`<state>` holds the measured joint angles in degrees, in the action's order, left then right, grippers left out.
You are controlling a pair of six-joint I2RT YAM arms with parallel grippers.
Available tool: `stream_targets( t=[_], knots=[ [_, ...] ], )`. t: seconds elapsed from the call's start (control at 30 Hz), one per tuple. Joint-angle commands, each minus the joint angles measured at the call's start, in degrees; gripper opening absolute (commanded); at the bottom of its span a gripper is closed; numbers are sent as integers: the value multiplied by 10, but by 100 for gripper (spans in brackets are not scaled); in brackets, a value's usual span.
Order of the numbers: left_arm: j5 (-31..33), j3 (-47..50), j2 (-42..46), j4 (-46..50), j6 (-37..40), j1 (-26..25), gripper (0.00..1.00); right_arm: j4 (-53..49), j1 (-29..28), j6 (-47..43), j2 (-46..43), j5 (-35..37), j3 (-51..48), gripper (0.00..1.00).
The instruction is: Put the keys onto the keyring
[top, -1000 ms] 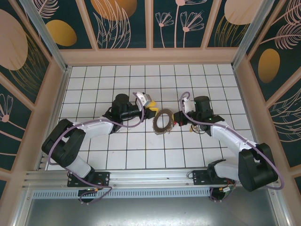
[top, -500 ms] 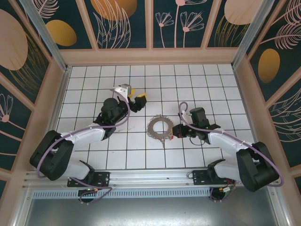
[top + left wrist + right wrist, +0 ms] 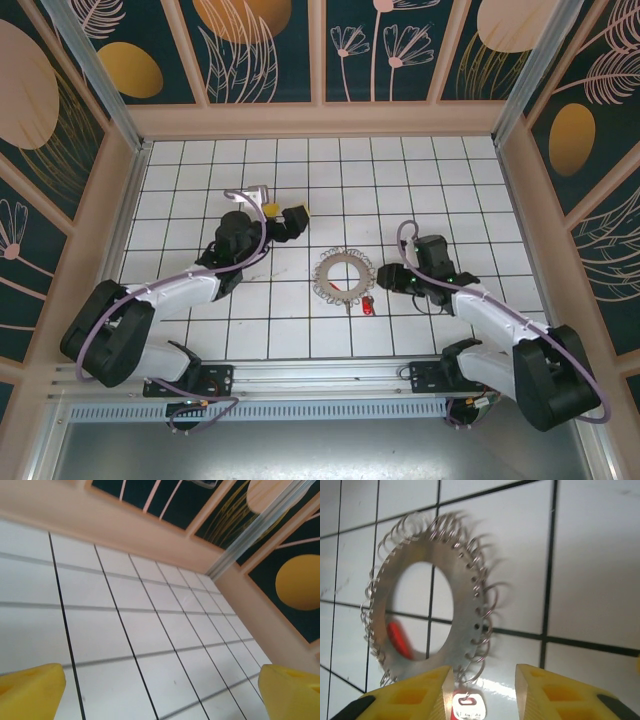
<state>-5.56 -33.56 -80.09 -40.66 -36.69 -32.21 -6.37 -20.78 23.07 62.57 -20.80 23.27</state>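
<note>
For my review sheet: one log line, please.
keyring lying flat | red key at its near edge | left jaws open, empty | right jaws open beside keyring

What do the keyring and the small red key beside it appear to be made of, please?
The keyring looks like flat metal, matte pale grey, with a dull sheen and drilled rim holes carrying thin shiny wire loops. The key has a bright red head, probably plastic; its shank is too small to judge.

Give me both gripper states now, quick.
Left gripper: open, empty.
Right gripper: open, empty, a red key tag on the table beyond its fingertips.
</note>
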Motion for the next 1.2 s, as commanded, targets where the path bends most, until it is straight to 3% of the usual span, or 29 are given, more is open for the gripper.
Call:
stream_targets(
  t=[0.0, 0.07, 0.3, 0.8, 1.17],
  knots=[
    [-82, -17, -31, 56, -71, 3, 98, 12, 23, 1, 21, -15, 30, 38],
    [-122, -14, -57, 56, -109, 3, 97, 22, 28, -3, 49, -32, 45, 38],
    [-225, -16, -143, 49, -169, -2, 77, 49, 29, -13, 132, -74, 72, 37],
    [-231, -46, -174, 161, -144, -27, 75, 40, 31, -64, 243, -106, 129, 38],
    [-264, -74, -218, 164, -129, -36, 61, 49, 30, -81, 279, -167, 128, 32]
  ],
)
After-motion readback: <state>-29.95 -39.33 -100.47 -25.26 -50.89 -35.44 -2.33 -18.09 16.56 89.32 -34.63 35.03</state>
